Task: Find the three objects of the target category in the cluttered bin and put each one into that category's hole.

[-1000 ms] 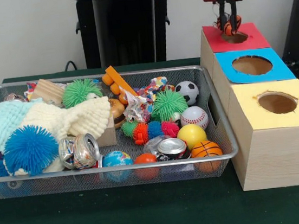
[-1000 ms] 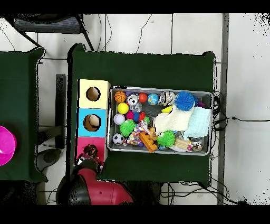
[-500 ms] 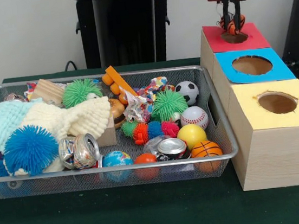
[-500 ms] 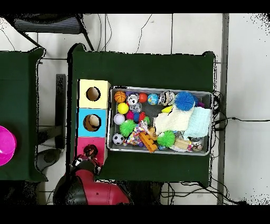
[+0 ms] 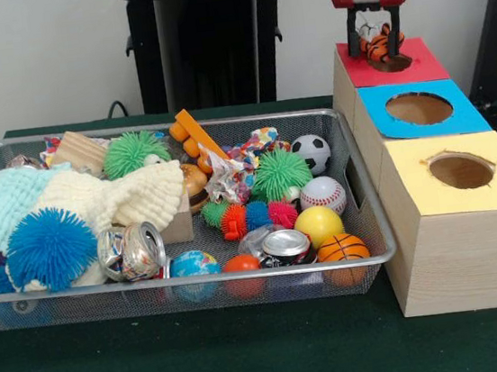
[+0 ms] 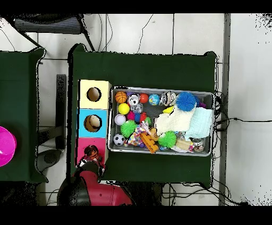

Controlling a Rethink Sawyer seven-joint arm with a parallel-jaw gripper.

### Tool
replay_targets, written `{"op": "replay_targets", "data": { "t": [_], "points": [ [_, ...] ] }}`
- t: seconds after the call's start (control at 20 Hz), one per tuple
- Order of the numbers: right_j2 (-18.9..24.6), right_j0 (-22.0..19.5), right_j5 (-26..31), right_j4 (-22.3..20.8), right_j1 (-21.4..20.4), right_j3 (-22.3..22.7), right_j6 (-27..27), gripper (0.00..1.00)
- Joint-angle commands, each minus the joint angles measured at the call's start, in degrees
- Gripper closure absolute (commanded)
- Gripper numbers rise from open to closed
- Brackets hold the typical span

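Vertical red-and-black end effector [image 5: 377, 40] releases small orange tiger-striped toy directly above round hole of red-topped wooden box [image 5: 394, 65].

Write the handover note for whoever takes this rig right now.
Gripper: jaws open, a small tiger-striped toy let go just above the hole in the red box top.
Wire bin: still holds a soccer ball, baseball, yellow ball and a basketball among the clutter.
Done: one toy lifted and carried to the red hole.
Left: drop it in. Earlier deposits cannot be told.
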Motion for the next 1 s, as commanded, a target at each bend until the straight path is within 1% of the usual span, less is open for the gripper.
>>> {"op": "replay_targets", "data": {
  "t": [0.05, 0.4, 0.55, 0.8, 0.9, 1.0],
  "points": [
    [-0.7, -0.4, -0.8, 3.7, 1.4, -2.8, 13.0, 0.00],
    [-1.4, -0.1, -0.2, 3.9, 0.2, -2.6, 12.8, 0.00],
    [-1.1, -0.8, 0.1, 3.5, -0.9, -2.4, 12.8, 0.00],
    [1.7, -3.4, -1.2, 1.9, -4.7, -1.7, 14.8, 0.00],
    [3.8, -5.2, -2.7, 0.7, -6.0, -1.4, 16.2, 0.00],
    [6.1, -7.2, -4.5, -0.6, -6.4, -1.3, 17.9, 0.00]
  ]
}}
